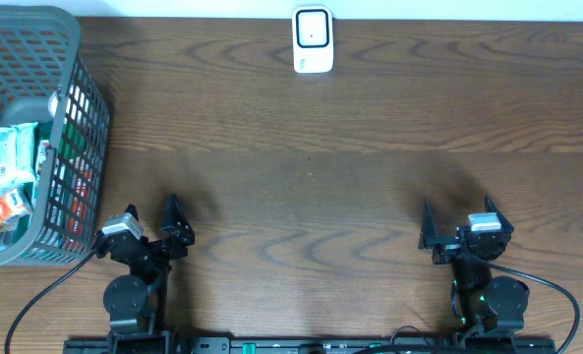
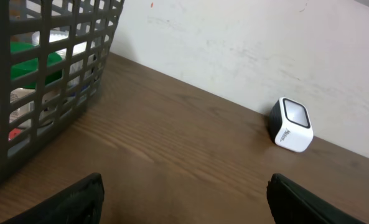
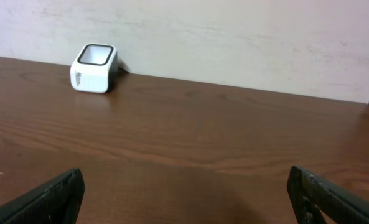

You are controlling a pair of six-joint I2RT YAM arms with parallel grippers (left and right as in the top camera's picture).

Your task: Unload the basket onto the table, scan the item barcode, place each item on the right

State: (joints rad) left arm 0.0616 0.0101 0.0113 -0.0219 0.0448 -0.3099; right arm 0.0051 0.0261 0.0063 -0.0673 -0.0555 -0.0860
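Observation:
The white barcode scanner [image 1: 312, 40] with a dark window stands at the table's far edge, centre. The left wrist view shows the scanner [image 2: 291, 124] to the right, and the right wrist view shows the scanner [image 3: 94, 67] at upper left. Packaged items lie in the grey mesh basket [image 1: 75, 59] at far left: a white and green packet [image 1: 14, 152] and an orange carton [image 1: 4, 211]. My left gripper [image 1: 153, 211] rests open near the front edge, just right of the basket, with nothing between its fingers [image 2: 88, 193]. My right gripper [image 1: 456, 214] sits open and holds nothing at front right.
The basket wall [image 2: 41, 93] fills the left of the left wrist view, green and white packaging showing through the mesh. Bare brown wood lies between both grippers and the scanner. A pale wall runs behind the table's far edge.

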